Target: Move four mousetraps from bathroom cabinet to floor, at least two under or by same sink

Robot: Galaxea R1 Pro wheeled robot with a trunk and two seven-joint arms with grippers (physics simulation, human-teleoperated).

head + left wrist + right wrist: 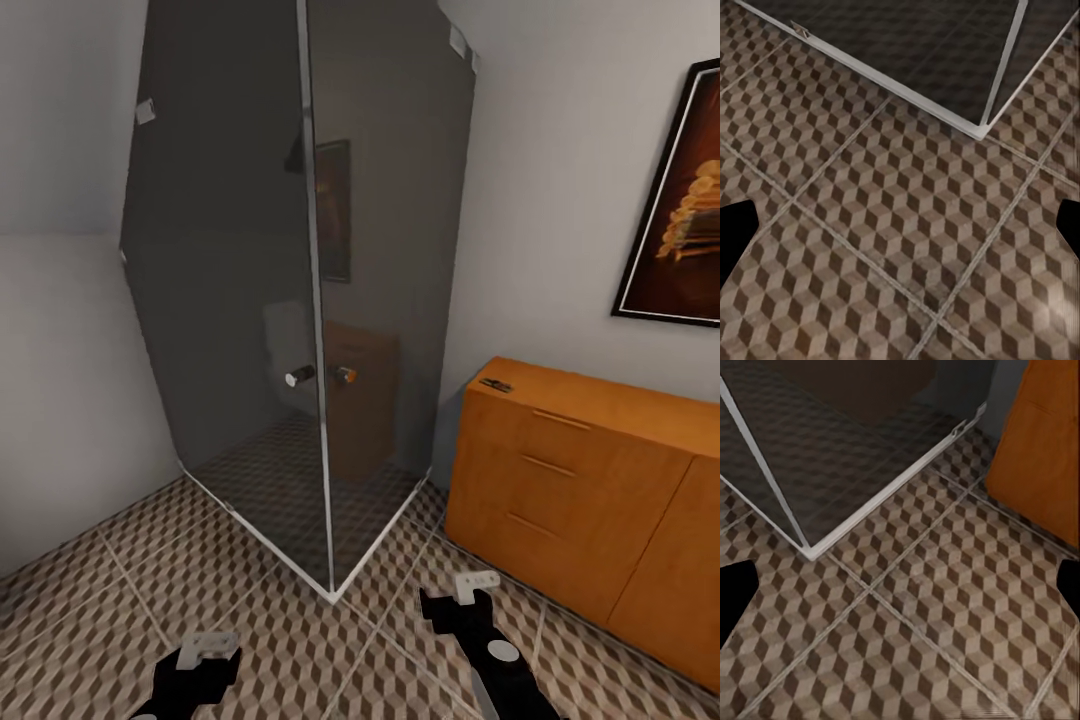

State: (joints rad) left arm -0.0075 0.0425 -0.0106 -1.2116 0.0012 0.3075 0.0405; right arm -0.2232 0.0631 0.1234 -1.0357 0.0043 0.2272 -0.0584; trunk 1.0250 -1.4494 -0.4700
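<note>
Two pincers, left pincer (205,650) and right pincer (470,592), hang over the bathroom floor (120,600), both spread wide and empty. One mousetrap (496,384) lies on the cabinet (570,480) top, ahead and right of the right pincer.

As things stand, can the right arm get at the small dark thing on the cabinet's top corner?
Probably not. The right gripper hangs low over the floor, well short of the cabinet. Nothing blocks it; the thing looks too far.

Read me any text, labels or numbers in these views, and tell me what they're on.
No readable text, in any of the three views.
The framed picture on the wall shows only an orange-brown image, no lettering.
The cabinet fronts carry no labels.
The small dark thing on the cabinet top is too small to read.
</note>
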